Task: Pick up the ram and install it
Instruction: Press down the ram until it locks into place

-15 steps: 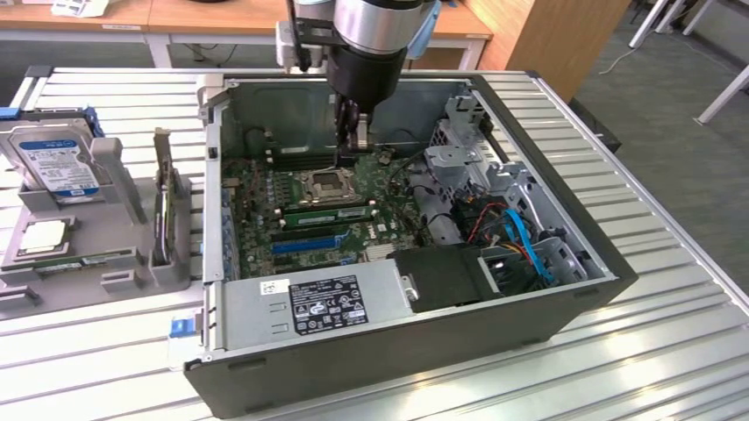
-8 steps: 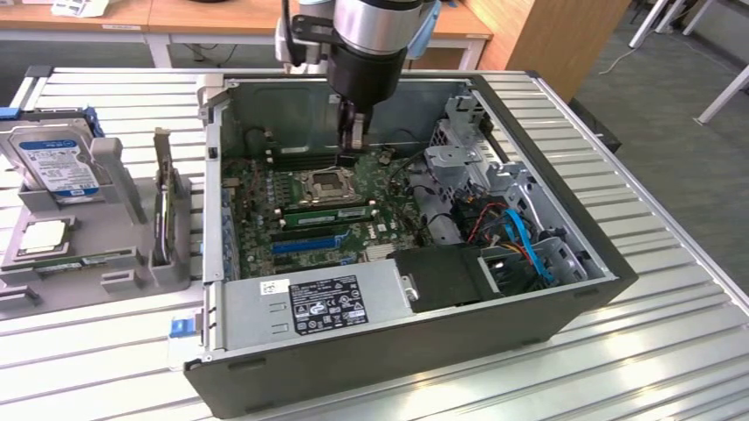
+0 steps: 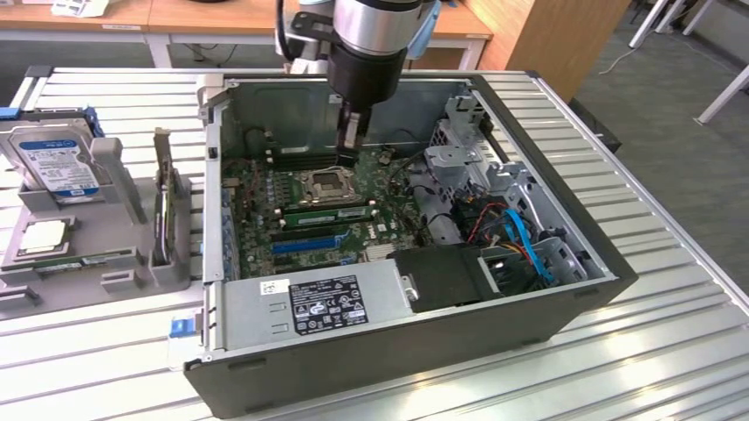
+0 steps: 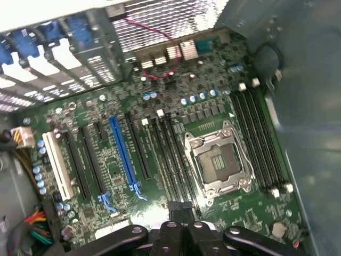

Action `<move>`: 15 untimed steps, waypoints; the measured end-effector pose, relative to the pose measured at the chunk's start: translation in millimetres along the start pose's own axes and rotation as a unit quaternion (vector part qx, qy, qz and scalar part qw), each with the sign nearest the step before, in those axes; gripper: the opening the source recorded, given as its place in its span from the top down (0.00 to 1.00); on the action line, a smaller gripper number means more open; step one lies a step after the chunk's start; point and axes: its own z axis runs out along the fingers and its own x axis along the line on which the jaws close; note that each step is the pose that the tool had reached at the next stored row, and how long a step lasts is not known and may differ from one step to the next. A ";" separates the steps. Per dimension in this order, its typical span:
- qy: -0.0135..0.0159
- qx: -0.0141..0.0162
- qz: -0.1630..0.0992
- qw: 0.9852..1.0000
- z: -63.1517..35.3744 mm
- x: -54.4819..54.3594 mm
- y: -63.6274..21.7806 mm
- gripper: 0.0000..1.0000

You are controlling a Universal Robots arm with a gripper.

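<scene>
Here, in the exterior view, the black gripper [image 3: 349, 145] hangs inside the open grey computer case [image 3: 562, 298], fingers pinched together at twelve o'clock of the silver processor socket [image 3: 324, 186]. A long green ram stick [image 3: 324, 211] lies seated at the socket's six o'clock. In the wrist view, the gripper [image 4: 180, 209] hovers over black memory slots [image 4: 171, 160].

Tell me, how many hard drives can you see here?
1. A blue-labelled hard drive stands in the grey holder at the exterior view's left, outside the case. More may be hidden inside the case's metal bays.
</scene>
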 end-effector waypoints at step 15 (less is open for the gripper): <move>-0.007 0.010 0.135 0.991 1.2 0.1 -0.1 0.90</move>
